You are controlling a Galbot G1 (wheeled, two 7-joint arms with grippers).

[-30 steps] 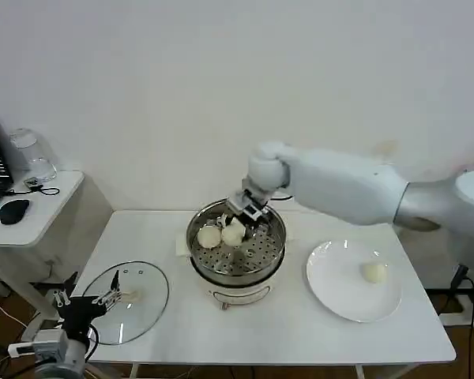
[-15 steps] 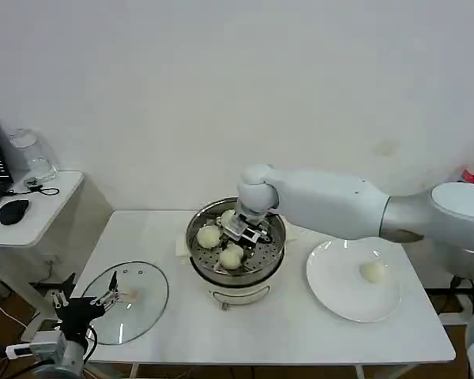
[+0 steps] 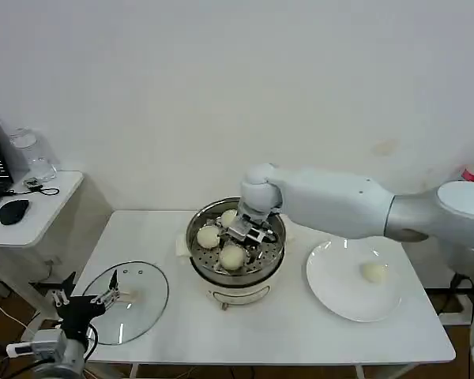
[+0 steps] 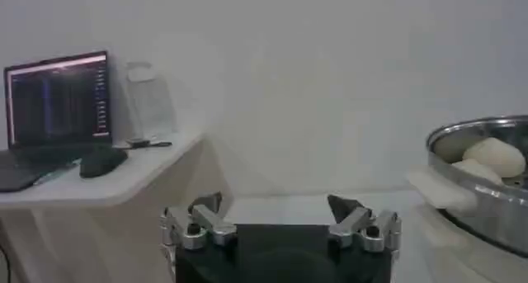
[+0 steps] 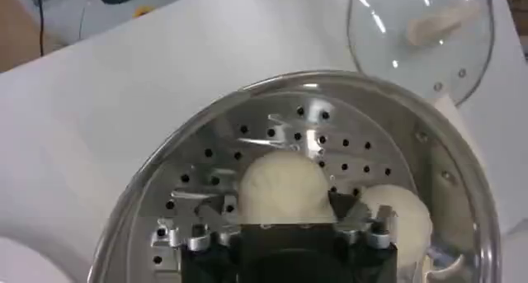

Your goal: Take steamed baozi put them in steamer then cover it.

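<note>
My right gripper [image 3: 246, 234] is down inside the steamer [image 3: 278, 246], its fingers spread just wider than one baozi [image 5: 283, 186] that sits between them on the perforated tray; from the wrist camera I cannot tell whether the pads are touching it. I count four baozi in all: three in the steamer and one on the white plate [image 3: 332, 296]. From the head camera, taking the steamer's centre as the dial, the bun at my gripper [image 3: 232, 257] lies at about six o'clock, a second [image 3: 208, 236] at about nine, and a third [image 3: 229, 216] at about eleven, partly hidden behind the gripper. The buns are round, so I see no long axis on them. The fourth baozi [image 3: 373, 272] rests on the plate, well apart from the steamer at its three o'clock. There is one cover [image 3: 142, 304], lying flat on the white table [image 3: 284, 332] at the steamer's eight o'clock, its bar handle [image 3: 129, 295] up. My left gripper [image 4: 280, 223] is held high off the table's near-left corner, beside the cover, fingers wide and holding nothing.
</note>
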